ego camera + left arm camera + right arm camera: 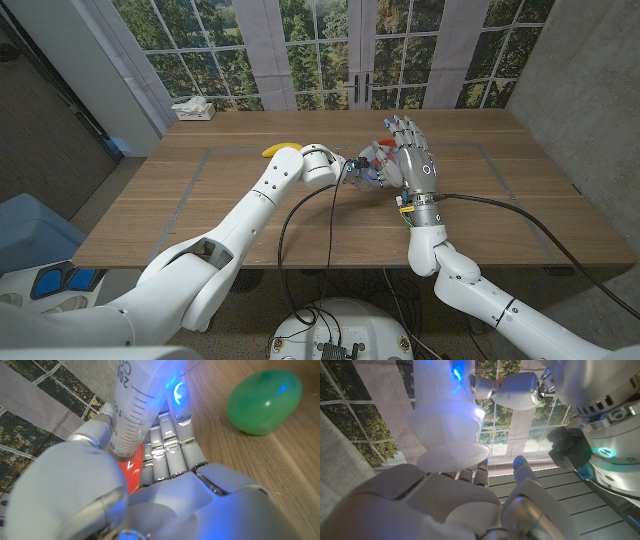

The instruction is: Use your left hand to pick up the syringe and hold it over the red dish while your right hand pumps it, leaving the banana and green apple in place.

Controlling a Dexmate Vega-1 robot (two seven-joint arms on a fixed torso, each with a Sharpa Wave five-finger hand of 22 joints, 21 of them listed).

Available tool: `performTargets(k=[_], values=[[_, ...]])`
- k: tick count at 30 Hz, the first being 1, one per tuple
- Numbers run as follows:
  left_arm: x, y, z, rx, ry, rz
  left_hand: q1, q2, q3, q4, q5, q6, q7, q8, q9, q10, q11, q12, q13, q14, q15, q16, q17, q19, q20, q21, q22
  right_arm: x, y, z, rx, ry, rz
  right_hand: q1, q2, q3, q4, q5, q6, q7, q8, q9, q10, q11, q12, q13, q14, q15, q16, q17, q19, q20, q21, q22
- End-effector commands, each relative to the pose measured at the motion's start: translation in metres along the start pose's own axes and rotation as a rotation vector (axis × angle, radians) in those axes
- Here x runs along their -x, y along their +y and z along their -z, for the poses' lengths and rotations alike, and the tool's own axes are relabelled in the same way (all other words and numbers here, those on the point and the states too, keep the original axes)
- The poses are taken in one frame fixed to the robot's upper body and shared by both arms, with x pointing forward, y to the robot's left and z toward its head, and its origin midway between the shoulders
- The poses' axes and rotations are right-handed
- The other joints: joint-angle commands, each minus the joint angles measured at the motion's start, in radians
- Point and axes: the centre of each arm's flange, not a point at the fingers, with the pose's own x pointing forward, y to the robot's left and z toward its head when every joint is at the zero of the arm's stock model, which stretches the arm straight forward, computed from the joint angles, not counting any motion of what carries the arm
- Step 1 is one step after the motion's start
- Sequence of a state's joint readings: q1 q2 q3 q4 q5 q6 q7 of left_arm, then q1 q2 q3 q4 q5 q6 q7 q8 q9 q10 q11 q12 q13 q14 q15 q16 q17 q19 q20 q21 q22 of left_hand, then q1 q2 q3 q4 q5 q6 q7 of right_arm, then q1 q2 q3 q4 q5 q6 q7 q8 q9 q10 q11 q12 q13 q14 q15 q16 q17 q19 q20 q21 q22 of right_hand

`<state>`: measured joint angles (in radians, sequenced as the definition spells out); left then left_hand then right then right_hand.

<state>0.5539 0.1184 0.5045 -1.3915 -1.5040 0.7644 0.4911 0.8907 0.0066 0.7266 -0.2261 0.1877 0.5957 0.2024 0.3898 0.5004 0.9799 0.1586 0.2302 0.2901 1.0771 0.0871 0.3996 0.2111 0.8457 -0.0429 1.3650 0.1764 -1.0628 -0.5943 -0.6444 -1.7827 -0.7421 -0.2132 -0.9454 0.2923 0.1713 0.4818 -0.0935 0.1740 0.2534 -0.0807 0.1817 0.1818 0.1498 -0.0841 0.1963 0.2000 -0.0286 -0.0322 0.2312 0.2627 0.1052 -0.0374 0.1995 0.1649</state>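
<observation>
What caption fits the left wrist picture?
Left hand holds clear marked plastic syringe above red dish, round green apple nearby.

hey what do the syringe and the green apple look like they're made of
Syringe: clear plastic, probably; the barrel is see-through with black printed graduation marks and a soft sheen. Green apple: likely a plastic replica rather than real fruit; its skin is evenly coloured, smooth and slightly translucent, glowing under blue light. Neither is certain from looks alone.

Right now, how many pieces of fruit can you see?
2: the banana lies on the table just beyond the left arm's wrist; the green apple sits on the wood beside the left hand.
</observation>
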Motion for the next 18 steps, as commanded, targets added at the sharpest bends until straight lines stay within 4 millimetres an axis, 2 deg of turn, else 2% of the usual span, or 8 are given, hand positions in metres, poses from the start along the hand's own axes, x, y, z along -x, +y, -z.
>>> performTargets(k=[1, 6, 15, 18], values=[[0.001, 0.004, -0.006, -0.018, 0.004, 0.004, 0.125, 0.128, 0.067, 0.041, 0.007, 0.228, -0.019, 0.057, 0.119, 0.329, -0.312, 0.004, 0.006, 0.276, -0.318, 0.007, 0.005, 0.055, -0.167, -0.003, 0.001, 0.007, -0.005, -0.002, -0.038, 0.011, 0.065, 0.004, 0.014, 0.002, 0.009, 0.002, 0.013, -0.003, 0.012, 0.001, 0.008, -0.005, 0.007, 0.002, 0.000, -0.100, 0.011, 0.002, 0.011, -0.026, 0.000, 0.005], [0.002, 0.005, -0.007, -0.027, 0.009, 0.003, 0.125, 0.129, 0.068, 0.042, 0.007, 0.228, -0.019, 0.058, 0.120, 0.331, -0.313, 0.004, 0.007, 0.275, -0.318, 0.006, 0.005, 0.054, -0.167, -0.004, 0.001, 0.011, -0.005, -0.002, -0.033, 0.018, 0.072, 0.006, 0.012, 0.004, 0.011, 0.002, 0.035, 0.001, 0.019, 0.001, 0.030, -0.005, 0.015, 0.003, 0.019, -0.101, 0.020, 0.001, 0.029, -0.019, 0.004, 0.005], [0.004, 0.006, -0.007, -0.020, 0.007, 0.011, 0.125, 0.128, 0.067, 0.041, 0.007, 0.228, -0.021, 0.058, 0.119, 0.330, -0.314, 0.002, 0.008, 0.274, -0.318, 0.006, 0.005, 0.054, -0.167, -0.004, 0.001, 0.016, -0.010, -0.004, -0.051, 0.008, 0.087, 0.007, 0.012, 0.005, 0.011, 0.002, 0.035, 0.001, 0.017, 0.001, 0.028, 0.000, 0.014, 0.003, 0.020, -0.100, 0.020, 0.001, 0.033, -0.019, 0.004, 0.005], [0.004, 0.007, -0.009, -0.028, 0.008, 0.010, 0.125, 0.128, 0.067, 0.042, 0.007, 0.228, -0.023, 0.058, 0.120, 0.330, -0.314, 0.001, 0.007, 0.274, -0.318, 0.005, 0.005, 0.054, -0.167, -0.004, 0.001, 0.017, -0.013, -0.004, -0.076, -0.005, 0.106, 0.007, 0.007, 0.004, 0.011, 0.001, 0.035, 0.006, 0.017, 0.001, 0.030, 0.005, 0.014, 0.003, 0.026, -0.092, 0.023, 0.001, 0.038, -0.010, 0.005, 0.005]])
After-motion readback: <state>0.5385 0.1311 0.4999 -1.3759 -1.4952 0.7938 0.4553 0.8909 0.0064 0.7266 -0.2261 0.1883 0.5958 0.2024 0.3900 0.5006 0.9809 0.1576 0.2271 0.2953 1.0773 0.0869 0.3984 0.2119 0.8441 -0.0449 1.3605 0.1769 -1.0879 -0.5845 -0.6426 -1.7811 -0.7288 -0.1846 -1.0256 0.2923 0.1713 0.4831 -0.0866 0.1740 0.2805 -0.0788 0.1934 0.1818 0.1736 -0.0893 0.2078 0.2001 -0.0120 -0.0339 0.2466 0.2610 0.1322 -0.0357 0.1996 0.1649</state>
